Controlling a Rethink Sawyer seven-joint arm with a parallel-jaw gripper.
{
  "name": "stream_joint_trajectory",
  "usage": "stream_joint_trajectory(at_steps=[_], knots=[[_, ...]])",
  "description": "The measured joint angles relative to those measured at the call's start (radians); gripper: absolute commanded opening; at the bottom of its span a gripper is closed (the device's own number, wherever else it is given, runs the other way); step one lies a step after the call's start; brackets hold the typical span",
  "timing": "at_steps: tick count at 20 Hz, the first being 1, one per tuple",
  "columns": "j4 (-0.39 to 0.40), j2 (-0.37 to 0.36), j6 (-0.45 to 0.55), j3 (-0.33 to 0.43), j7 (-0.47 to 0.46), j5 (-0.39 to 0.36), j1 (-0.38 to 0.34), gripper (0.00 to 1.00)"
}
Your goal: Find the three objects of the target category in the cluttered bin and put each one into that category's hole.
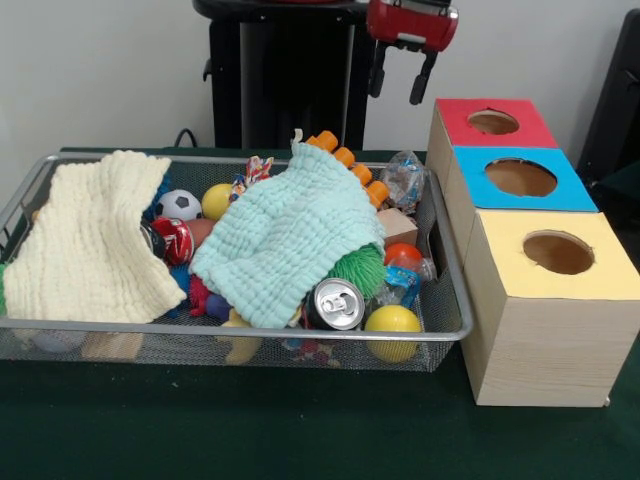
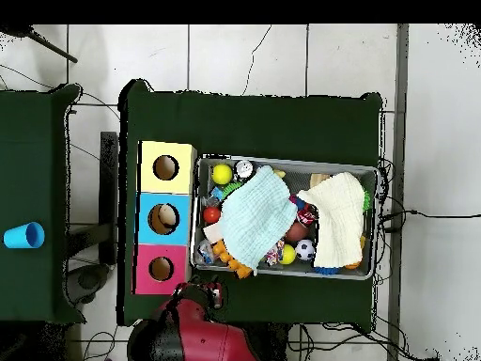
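The gripper (image 1: pixel 402 80) hangs high behind the wire mesh bin (image 1: pixel 250 330), just beside the red-topped box (image 1: pixel 495 122). Its two dark fingers are spread apart with nothing between them, so it holds nothing. Drawn back like this, it leaves the whole bin open to view, which suits a search step.

The bin's contents lie mostly under two cloths: a pale green cloth (image 1: pixel 290 235) draped over the middle and a cream cloth (image 1: pixel 95 240) over the end farthest from the boxes. That covering is probably why so few targets show. One clear plastic bottle (image 1: pixel 403 178) pokes out at the bin's back corner nearest the boxes, and another crinkly piece with a blue label (image 1: pixel 403 285) lies beside the silver can (image 1: pixel 335 303), though whether it is a bottle is hard to tell. The third is not visible and may sit under a cloth.

The blue-topped box's hole (image 1: pixel 521 177) is the middle of the three boxes standing against the bin's end, with the yellow-topped box (image 1: pixel 555 255) at the front. No bottle appears delivered yet, as far as these views show.
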Motion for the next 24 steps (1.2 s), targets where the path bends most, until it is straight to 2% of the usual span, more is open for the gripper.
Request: stream_joint_trajectory(at_steps=[4,8,19,24], knots=[[-0.052,-0.020,0.098,-0.023,0.000,0.006,0.010,1.00],[-0.094,-0.038,0.155,-0.038,0.000,0.006,0.010,1.00],[-0.120,-0.041,0.151,-0.049,0.000,0.006,0.010,1.00],[-0.120,-0.014,0.101,-0.055,0.000,0.007,0.019,1.00]])
